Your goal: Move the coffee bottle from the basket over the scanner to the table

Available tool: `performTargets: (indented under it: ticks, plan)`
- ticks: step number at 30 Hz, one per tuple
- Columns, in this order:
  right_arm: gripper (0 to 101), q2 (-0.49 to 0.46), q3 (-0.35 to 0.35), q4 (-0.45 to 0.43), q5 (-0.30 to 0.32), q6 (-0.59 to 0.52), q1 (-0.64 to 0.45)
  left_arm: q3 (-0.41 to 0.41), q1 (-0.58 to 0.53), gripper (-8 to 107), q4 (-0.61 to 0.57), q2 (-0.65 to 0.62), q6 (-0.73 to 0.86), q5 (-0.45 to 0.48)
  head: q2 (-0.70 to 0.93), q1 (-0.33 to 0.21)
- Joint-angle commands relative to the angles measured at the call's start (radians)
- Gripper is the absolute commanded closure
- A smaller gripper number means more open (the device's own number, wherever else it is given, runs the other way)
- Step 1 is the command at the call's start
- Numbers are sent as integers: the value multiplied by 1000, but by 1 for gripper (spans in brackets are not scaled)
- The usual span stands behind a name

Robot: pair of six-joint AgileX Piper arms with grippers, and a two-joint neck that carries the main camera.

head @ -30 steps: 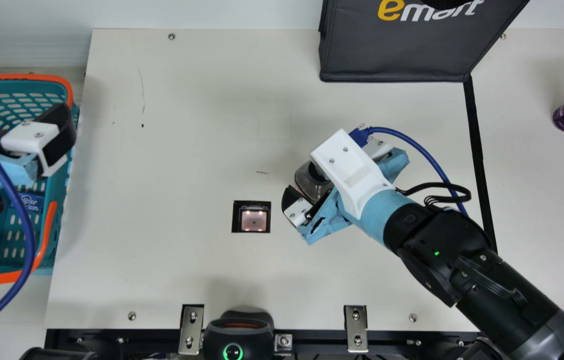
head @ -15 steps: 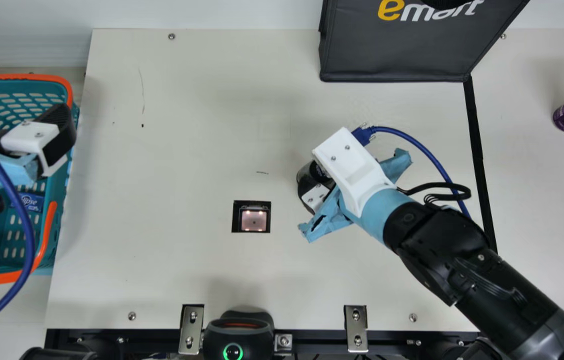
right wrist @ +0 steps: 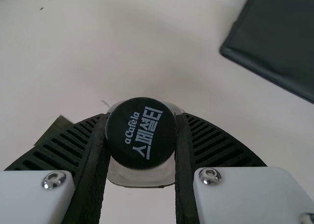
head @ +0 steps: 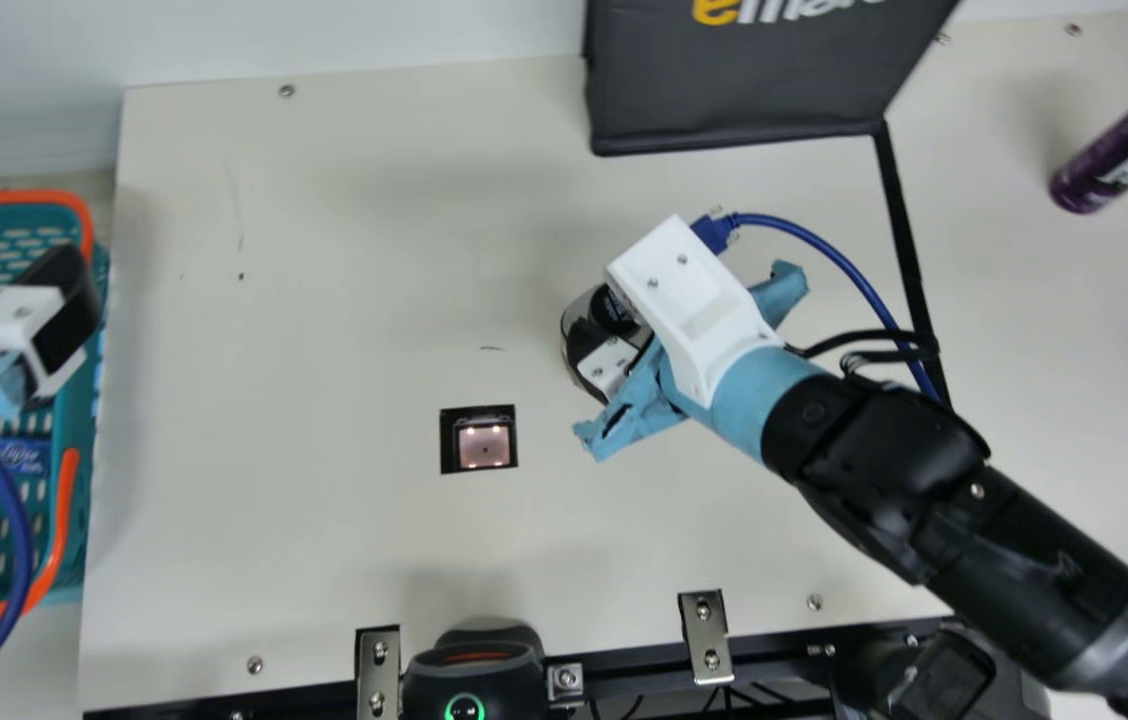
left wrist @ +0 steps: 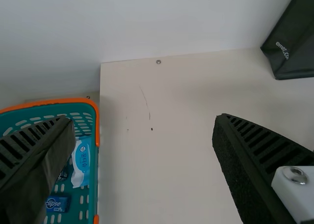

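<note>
Cream worktop edges lie skewed in the main view because the camera itself has turned, so that shift is no move of the things. The real change is at the right gripper: a second ago one finger stood off the coffee bottle, half a second ago it had come in against it, and it is there now. The bottle is well inside the worktop's far and near edges, beyond the scanner window and to its right, short of the dark bag at the far edge. The basket sits off the left edge, so the bottle is already out of it; whether it has passed over the scanner I can't tell. In the left wrist view, the left gripper has its fingers spread wide with nothing between them, so that arm seems to have no part in this step. In the right wrist view, both ribbed fingers press the bottle just below its black cap, one on each side. That hold should allow a lift and a pass over the window; being so high, it might let the body swing if hurried.
</note>
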Motion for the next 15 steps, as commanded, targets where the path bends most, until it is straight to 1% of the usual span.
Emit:
performTargets:
  ticks: [1, 5, 15]
  plan:
    - [101, -6, 0, 2, -1, 5, -61, 0, 0, 9, 0, 0, 0, 0, -92, -29]
    - [101, -17, 0, 0, -2, 17, -177, 0, 0, 9, 0, 0, 0, 0, -185, -29]
    - [101, -23, -15, 8, -10, 40, -481, 0, 0, 9, 0, 0, 0, 0, -185, -29]
